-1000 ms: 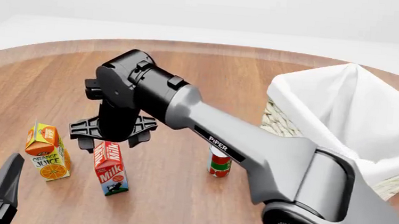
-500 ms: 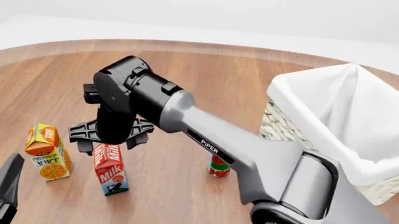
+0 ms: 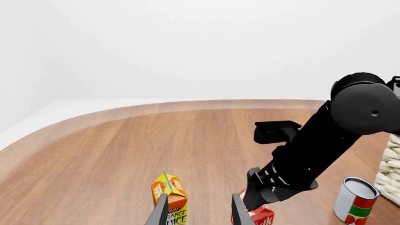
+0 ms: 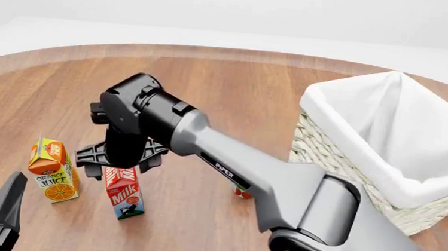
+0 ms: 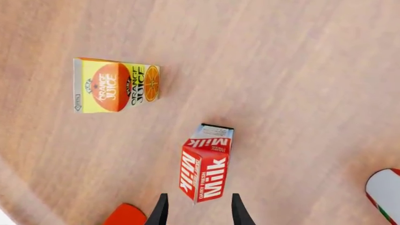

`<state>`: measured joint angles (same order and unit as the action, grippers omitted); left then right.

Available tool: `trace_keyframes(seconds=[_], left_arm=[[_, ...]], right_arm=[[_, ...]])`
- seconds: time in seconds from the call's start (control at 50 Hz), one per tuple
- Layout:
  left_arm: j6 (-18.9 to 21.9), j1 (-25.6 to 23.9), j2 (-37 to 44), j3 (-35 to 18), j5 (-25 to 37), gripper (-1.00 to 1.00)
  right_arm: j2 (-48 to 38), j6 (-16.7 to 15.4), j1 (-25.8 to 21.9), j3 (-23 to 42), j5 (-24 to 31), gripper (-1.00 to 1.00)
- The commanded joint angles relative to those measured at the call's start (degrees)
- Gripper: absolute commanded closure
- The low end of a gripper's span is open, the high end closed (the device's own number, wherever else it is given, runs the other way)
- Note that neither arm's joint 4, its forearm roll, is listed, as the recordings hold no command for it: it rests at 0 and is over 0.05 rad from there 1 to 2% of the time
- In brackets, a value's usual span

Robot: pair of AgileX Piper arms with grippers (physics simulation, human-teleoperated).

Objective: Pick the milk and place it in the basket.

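The milk (image 5: 206, 168), judged light and crushable, is best gripped mid-body; the right gripper (image 5: 196, 208) is held open above it.

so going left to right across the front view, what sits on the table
left gripper at the near left edge → orange juice carton → milk, under the right gripper → can, mostly hidden behind the right arm → basket

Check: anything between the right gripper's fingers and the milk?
Nothing. In the right wrist view the open right gripper frames the milk top, with the orange juice carton off to the upper left.
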<state>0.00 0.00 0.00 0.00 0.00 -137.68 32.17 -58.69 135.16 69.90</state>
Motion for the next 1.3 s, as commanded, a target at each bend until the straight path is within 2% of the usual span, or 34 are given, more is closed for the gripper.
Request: trace_keyframes(seconds=[0.02, 1.3], left_arm=[[0.00, 0.00, 0.00, 0.00, 0.00, -1.00], [0.00, 0.00, 0.00, 0.00, 0.00, -1.00]], right_arm=[[-1.61, -0.10, -0.24, 1.20, 0.00, -1.00], [-7.16, -0.50, 0.47, 4.37, 0.00, -1.00]])
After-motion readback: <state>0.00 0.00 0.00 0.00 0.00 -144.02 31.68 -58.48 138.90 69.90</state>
